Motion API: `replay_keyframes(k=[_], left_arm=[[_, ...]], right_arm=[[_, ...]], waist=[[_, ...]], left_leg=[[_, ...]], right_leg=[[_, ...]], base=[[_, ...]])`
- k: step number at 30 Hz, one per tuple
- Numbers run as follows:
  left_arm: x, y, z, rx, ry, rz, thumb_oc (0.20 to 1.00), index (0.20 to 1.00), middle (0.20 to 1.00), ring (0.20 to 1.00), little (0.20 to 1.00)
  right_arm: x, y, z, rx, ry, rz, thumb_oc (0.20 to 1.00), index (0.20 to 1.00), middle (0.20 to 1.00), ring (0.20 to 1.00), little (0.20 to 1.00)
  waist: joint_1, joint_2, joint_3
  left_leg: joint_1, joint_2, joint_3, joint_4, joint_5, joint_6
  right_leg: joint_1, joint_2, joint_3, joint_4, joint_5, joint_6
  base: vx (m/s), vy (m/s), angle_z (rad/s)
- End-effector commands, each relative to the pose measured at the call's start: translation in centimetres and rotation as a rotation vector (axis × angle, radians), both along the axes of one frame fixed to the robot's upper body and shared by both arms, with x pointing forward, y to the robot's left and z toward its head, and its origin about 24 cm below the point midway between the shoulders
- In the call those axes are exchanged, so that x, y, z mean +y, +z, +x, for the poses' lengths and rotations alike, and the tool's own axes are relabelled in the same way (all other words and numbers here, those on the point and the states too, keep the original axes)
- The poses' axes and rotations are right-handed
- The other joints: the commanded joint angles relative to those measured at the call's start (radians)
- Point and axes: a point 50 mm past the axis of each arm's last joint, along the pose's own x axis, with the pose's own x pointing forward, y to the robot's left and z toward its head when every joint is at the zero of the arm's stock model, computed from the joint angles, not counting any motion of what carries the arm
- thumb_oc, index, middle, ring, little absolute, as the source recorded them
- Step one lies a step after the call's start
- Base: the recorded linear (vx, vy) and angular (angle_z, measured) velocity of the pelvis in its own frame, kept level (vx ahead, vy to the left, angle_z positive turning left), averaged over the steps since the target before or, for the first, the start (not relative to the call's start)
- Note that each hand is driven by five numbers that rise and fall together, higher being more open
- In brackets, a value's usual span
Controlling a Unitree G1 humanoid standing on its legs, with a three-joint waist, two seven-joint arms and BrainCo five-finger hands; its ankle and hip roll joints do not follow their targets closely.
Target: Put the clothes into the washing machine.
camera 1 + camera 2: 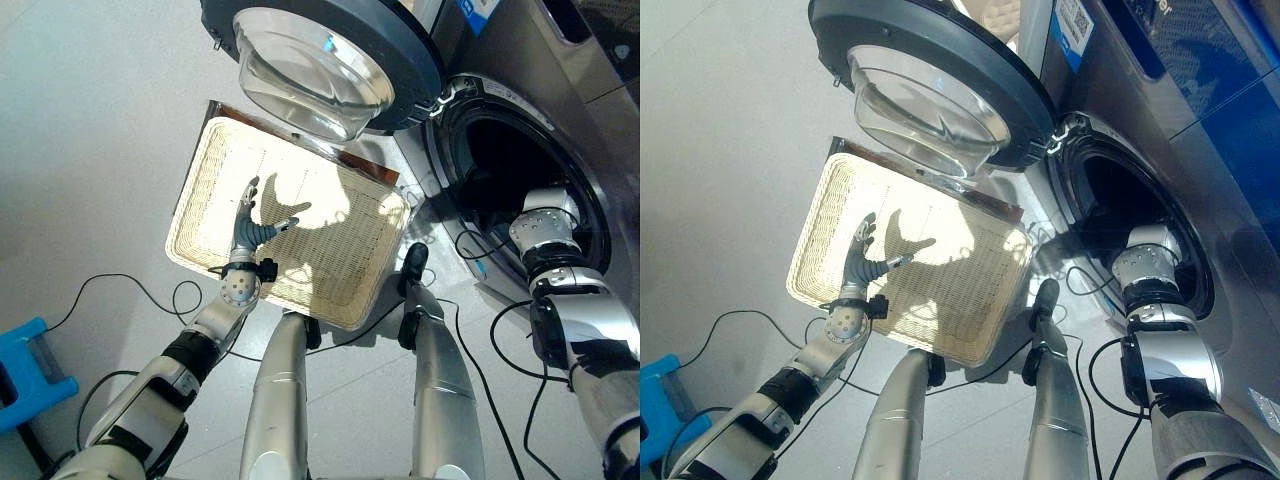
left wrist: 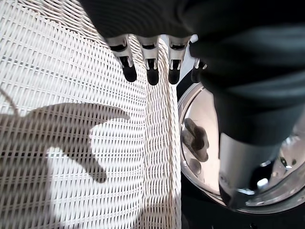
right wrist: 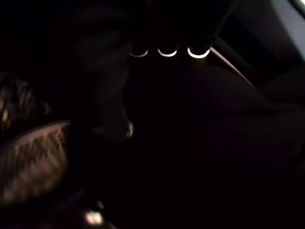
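Left robot hand [image 1: 248, 226] spread wide, holding nothing, hovering over the wicker basket [image 1: 330, 283] beside the washer's open door [image 1: 320, 60]. Right robot hand reached into the dark drum [image 1: 505, 165], fingers hidden, grip impossible to tell. Clothes not discernible in the dark past it.

A shallow rectangular tray-like basket of pale woven wicker [image 1: 330, 270] is seen lying flat on a brown stand above the smooth light-grey floor [image 1: 90, 150] (its interior is brightly lit). The stand's brown rim [image 1: 365, 167] is shown along its far edge. A blue plastic object [image 1: 28, 370] is seen on the floor, well apart from the basket.
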Motion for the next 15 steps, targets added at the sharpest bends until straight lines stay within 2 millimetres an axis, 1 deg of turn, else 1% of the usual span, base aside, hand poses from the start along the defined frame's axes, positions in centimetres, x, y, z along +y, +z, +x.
replay_keyframes(k=[1,2,4,7,8,10,11,15], left_arm=[[-1.1,1.3,-0.3,-0.082,-0.045,-0.043,1.0,1.0,1.0,1.0,1.0],[-1.0,1.1,-0.2,-0.074,-0.042,-0.04,1.0,1.0,1.0,1.0,1.0],[-0.8,0.9,-0.3,-0.067,-0.039,-0.033,1.0,1.0,1.0,1.0,1.0],[-0.9,0.6,-0.4,-0.062,-0.037,-0.017,1.0,1.0,1.0,1.0,1.0],[-0.9,0.4,-0.5,-0.057,-0.037,-0.01,1.0,1.0,1.0,1.0,1.0],[-0.9,0.3,-0.5,-0.055,-0.039,-0.004,1.0,1.0,1.0,1.0,1.0],[-1.0,0.2,-0.6,-0.055,-0.042,-0.001,1.0,1.0,1.0,1.0,1.0],[-1.4,0.1,-0.7,-0.061,-0.055,0.004,1.0,1.0,1.0,1.0,1.0]], right_arm=[[-2.0,7.6,-1.1,0.033,-0.059,-0.39,1.0,1.0,1.0,1.0,1.0],[-1.8,7.3,-0.8,0.165,-0.062,-0.471,1.0,1.0,1.0,1.0,1.0],[-2.1,6.9,-0.8,0.293,-0.066,-0.552,1.0,1.0,1.0,1.0,1.0],[-2.2,6.4,-0.7,0.384,-0.069,-0.598,1.0,1.0,1.0,1.0,1.0],[-2.2,6.2,-0.7,0.446,-0.083,-0.62,1.0,1.0,1.0,1.0,1.0],[-2.1,6.0,-0.7,0.473,-0.091,-0.626,1.0,1.0,1.0,1.0,1.0],[-2.0,5.8,-0.6,0.532,-0.106,-0.651,1.0,1.0,1.0,1.0,1.0],[-2.0,5.7,-0.8,0.652,-0.175,-0.708,1.0,1.0,1.0,1.0,1.0]], waist=[[0.011,0.065,-0.028],[0.013,0.068,-0.028],[0.013,0.069,-0.028],[0.016,0.069,-0.028],[0.017,0.069,-0.028],[0.017,0.069,-0.028],[0.018,0.069,-0.028],[0.022,0.075,-0.028]], left_leg=[[0.049,-0.067,0.039,-0.087,-0.023,-0.017],[0.047,-0.067,0.041,-0.086,-0.022,-0.017],[0.042,-0.066,0.042,-0.083,-0.024,-0.015],[0.037,-0.066,0.044,-0.082,-0.024,-0.014],[0.034,-0.066,0.043,-0.079,-0.025,-0.014],[0.031,-0.066,0.043,-0.079,-0.026,-0.012],[0.029,-0.066,0.044,-0.079,-0.027,-0.011],[0.025,-0.069,0.043,-0.08,-0.028,-0.009]], right_leg=[[0.011,-0.003,-0.069,0.185,-0.17,0.091],[0.007,-0.003,-0.067,0.184,-0.169,0.092],[0.002,-0.003,-0.069,0.186,-0.17,0.093],[0.0,-0.004,-0.072,0.184,-0.169,0.093],[-0.001,-0.003,-0.073,0.181,-0.168,0.093],[-0.003,-0.003,-0.073,0.179,-0.168,0.093],[-0.004,-0.002,-0.074,0.177,-0.168,0.094],[-0.008,-0.003,-0.074,0.174,-0.166,0.094]], base=[[0.0,0.0,0.0],[0.0,0.0,0.0],[0.0,0.0,0.0],[0.0,0.0,0.0],[0.0,0.0,0.0],[0.0,0.0,0.0],[0.0,0.0,0.0],[0.0,0.0,0.0]])
